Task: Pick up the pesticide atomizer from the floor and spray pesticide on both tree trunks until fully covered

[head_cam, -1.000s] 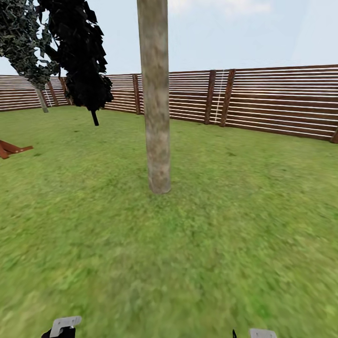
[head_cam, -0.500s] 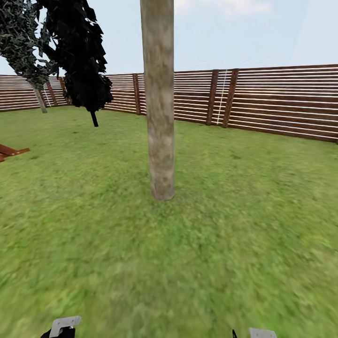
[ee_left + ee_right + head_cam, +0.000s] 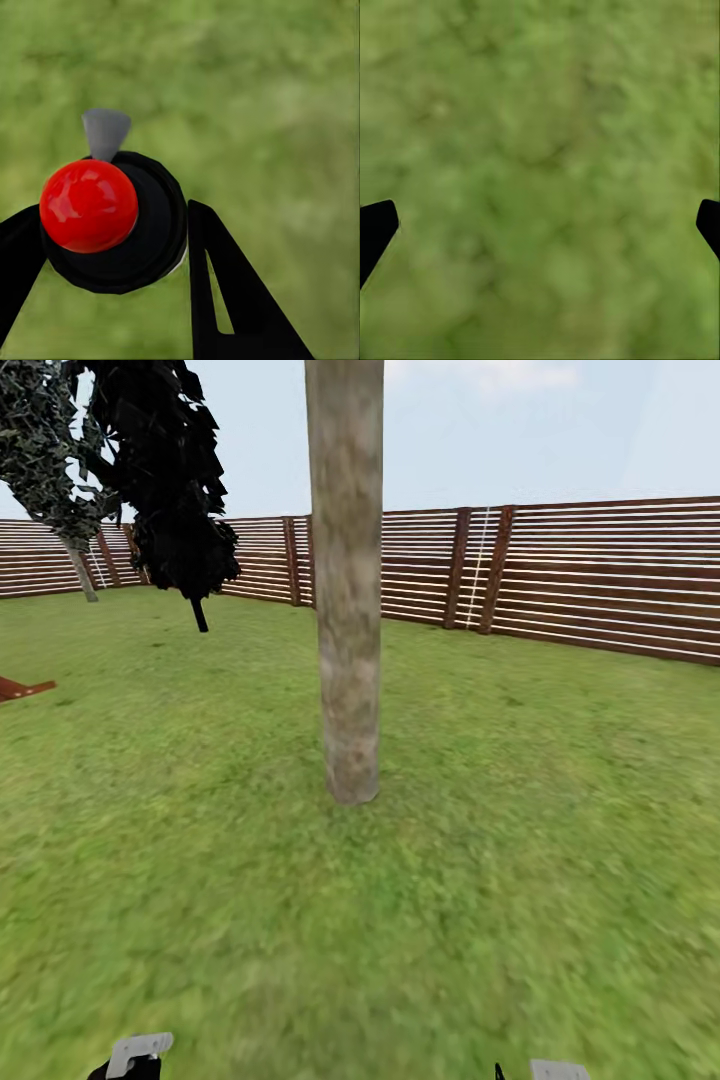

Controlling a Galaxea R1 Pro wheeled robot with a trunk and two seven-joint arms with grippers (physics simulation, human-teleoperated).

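A thick, smooth grey-tan tree trunk [image 3: 348, 610] rises straight ahead from the grass floor [image 3: 420, 920], a short way off. A second tree [image 3: 45, 450] with a pale trunk stands far back left by the fence. In the left wrist view my left gripper [image 3: 112, 225] is shut on the pesticide atomizer [image 3: 131, 232], a round black body with a red knob [image 3: 88, 205] and a grey nozzle [image 3: 105, 133], held above grass. My right gripper [image 3: 540, 225] is open, its black fingertips [image 3: 375, 225] wide apart over bare grass.
A brown horizontal-slat fence [image 3: 600, 575] closes the garden behind the trunk. A dark ragged-leaved tree [image 3: 170, 480] hangs at the back left. A red-brown wooden piece [image 3: 20, 688] lies at the left edge. Open lawn surrounds the trunk on both sides.
The whole view has moved closer: the trunk looks larger and lower, shifted slightly right. The arms' tips hold the same place at the picture's bottom.
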